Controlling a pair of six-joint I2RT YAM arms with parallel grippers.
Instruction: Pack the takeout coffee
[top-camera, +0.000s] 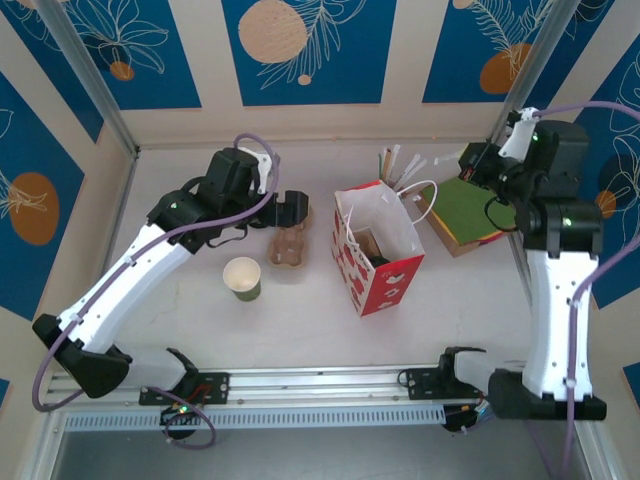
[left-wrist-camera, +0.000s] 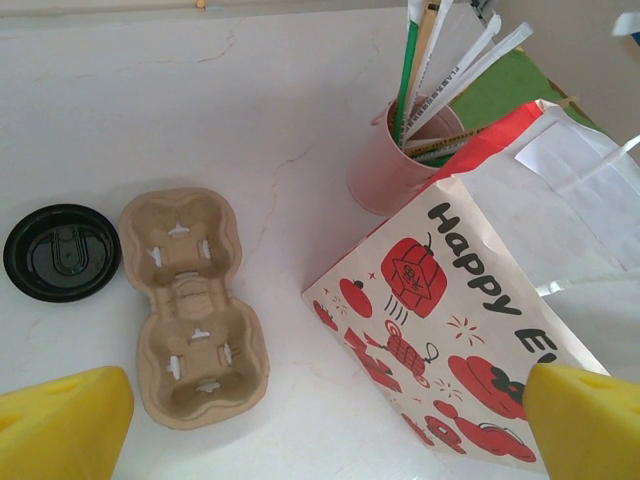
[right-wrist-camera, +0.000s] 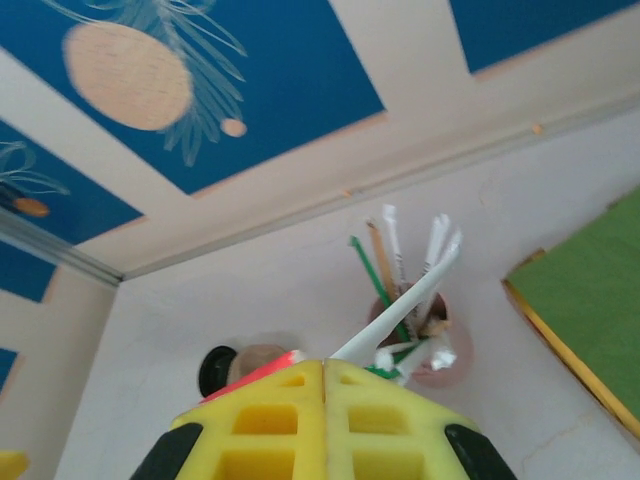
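I'm starting with the containers. The red-and-white paper bag (top-camera: 383, 262) stands upright on the white table (top-camera: 300, 320) with its mouth open. Something brown lies low inside; I can't tell what. Just behind it, a pink cup (left-wrist-camera: 392, 170) holds a bunch of wrapped straws and sticks (left-wrist-camera: 440, 70), fanned upward. A short green paper cup (top-camera: 242, 277) stands upright well to the left of the bag, mouth up, with its cream inside showing. The beige pulp two-cup carrier (left-wrist-camera: 190, 310) lies flat with its wells facing up, its long axis running toward the back wall. A round black plastic lid (left-wrist-camera: 62, 252) lies loose just beside the carrier, apart from the green cup. I can't tell where a lidded takeout coffee sits, or which way it points.

The overhead camera looks into the bag. The left wrist camera shows its printed face with "Happy" and red lanterns. The right wrist camera looks over the straws toward the wall, with a green yellow-edged board (right-wrist-camera: 590, 320) to the right.

The left gripper (left-wrist-camera: 322, 425) hangs over the carrier with its jaws spread wide, holding nothing. The right gripper (right-wrist-camera: 325, 420) is pressed closed.
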